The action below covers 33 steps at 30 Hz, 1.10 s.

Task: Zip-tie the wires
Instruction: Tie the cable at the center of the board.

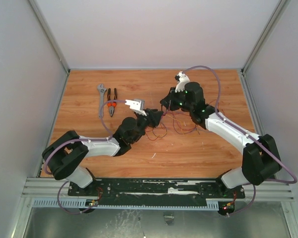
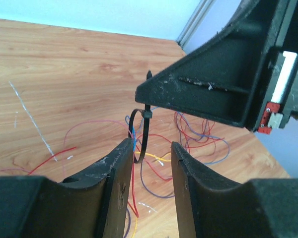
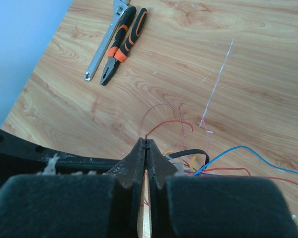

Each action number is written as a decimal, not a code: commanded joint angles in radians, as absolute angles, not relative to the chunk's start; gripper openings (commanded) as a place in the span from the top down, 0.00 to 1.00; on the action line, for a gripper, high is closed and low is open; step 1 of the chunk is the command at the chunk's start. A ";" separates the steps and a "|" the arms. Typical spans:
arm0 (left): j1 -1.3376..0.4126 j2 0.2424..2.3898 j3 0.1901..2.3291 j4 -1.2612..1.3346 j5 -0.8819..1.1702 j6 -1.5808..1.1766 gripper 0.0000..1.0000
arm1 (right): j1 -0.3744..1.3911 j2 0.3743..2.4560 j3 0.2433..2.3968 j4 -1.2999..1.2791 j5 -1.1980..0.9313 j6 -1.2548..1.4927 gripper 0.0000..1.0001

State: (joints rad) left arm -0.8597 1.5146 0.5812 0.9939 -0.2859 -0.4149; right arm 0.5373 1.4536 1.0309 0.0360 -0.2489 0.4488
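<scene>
The black zip tie (image 2: 144, 131) is bent into a small loop around a few of the wires (image 2: 198, 139), its tail threaded up through its head. My right gripper (image 3: 147, 141) is shut on the tail's tip, which pokes out between its fingertips, and the loop (image 3: 196, 151) curves off to its right. My left gripper (image 2: 152, 145) is open just below the loop; a red wire and a blue one run along its left finger. Thin red, purple and yellow strands sprawl on the wooden table (image 1: 89, 148). In the top view both grippers (image 1: 156, 115) (image 1: 164, 104) meet at mid-table.
Orange-handled black pliers (image 3: 121, 44) and a silver adjustable wrench (image 3: 107, 42) lie side by side at the table's far left. White scratch marks (image 3: 216, 87) streak the wood. Grey walls enclose the table on three sides. Lilac robot cables (image 1: 216, 84) arch over the arms.
</scene>
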 commanded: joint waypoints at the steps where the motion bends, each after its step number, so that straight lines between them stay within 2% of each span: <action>1: -0.866 1.536 0.622 1.046 -0.352 -0.442 0.59 | 0.547 1.410 1.006 0.083 -0.247 0.465 1.00; 33: -0.866 1.637 0.693 1.139 -0.400 -0.399 0.65 | 0.547 1.396 0.999 0.087 -0.273 0.473 1.00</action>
State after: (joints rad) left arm -0.8600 1.6230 0.6624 1.0859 -0.3725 -0.4156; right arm 0.5373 1.4300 1.0142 0.0525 -0.2584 0.4656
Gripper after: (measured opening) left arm 0.354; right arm 0.003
